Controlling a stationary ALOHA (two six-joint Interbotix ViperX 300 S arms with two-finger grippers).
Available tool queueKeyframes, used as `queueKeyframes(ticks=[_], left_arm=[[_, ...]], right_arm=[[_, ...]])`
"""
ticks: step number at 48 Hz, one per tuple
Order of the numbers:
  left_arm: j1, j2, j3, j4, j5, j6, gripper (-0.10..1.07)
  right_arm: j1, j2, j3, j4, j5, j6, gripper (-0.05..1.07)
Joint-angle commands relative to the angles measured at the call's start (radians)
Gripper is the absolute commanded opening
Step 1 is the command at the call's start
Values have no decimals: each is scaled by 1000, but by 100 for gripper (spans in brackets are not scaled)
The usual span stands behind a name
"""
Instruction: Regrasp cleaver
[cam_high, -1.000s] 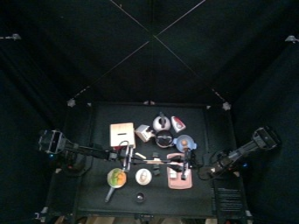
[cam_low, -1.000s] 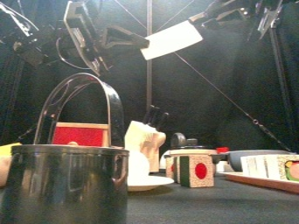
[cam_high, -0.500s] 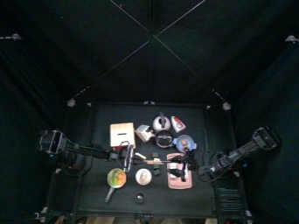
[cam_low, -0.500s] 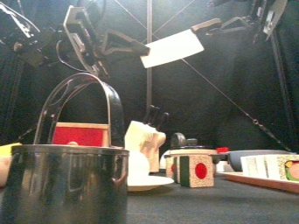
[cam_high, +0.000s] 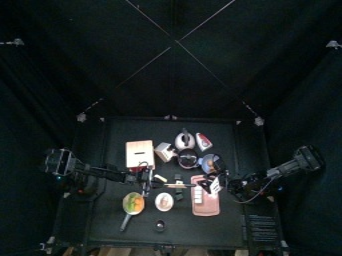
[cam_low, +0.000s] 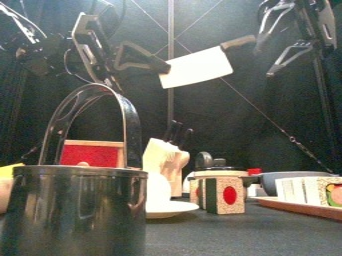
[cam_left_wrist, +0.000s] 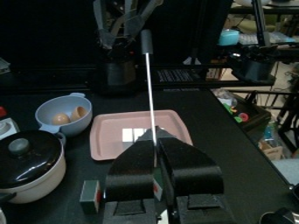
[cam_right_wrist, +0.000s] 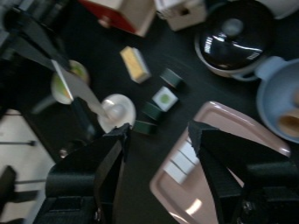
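1. Two hands are up over the surface (cam_high: 94, 200): my left hand (cam_low: 163, 72) comes in from the left, my right hand (cam_low: 287, 35) from the right.
2. My left hand is clamped shut on the cleaver (cam_low: 198, 67), which hangs high in the air, well above everything on the surface.
3. From the front, the pale blade tilts, its dark handle (cam_low: 238, 43) pointing up and toward my right hand.
4. From my left wrist, the cleaver (cam_left_wrist: 151, 87) shows edge-on as a thin bright line running straight out from between my closed jaws.
5. My right hand stands wide open and holds nothing; from the front it sits just beside the handle end, apart from it.
6. From my right wrist, the cleaver (cam_right_wrist: 73, 85) lies off to one side, well outside my spread jaws.
7. Below, from my left wrist, I see a pink tray (cam_left_wrist: 111, 140), a blue bowl (cam_left_wrist: 61, 114) and a cream pot with a black lid (cam_left_wrist: 26, 162).
8. From the front, a dark metal pail with a tall looped handle (cam_low: 74, 205) stands nearest, with a red box (cam_low: 91, 154) behind it and a small block with a red spot (cam_low: 225, 194) to its right.
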Motion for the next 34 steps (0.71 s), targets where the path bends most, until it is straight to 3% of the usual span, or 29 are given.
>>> queueKeyframes(ticks=[1, 12, 17, 23, 28, 34], left_arm=[[3, -3, -25, 0, -5, 2, 32], [17, 28, -38, 0, 12, 2, 32], [25, 55, -64, 0, 38, 2, 32], [28, 101, -106, 3, 67, 6, 32], [28, 127, -135, 3, 72, 6, 32], [28, 144, -156, 3, 72, 6, 32]], right_arm=[[-57, -12, -64, 91, 43, -117, 88], [-227, -15, -61, 302, 60, -344, 88], [-247, -20, -52, 327, 26, -476, 88], [-196, -67, -11, 247, -176, -653, 87], [-179, -89, 69, 225, -374, -680, 87], [-173, -89, 144, 192, -454, -684, 87]])
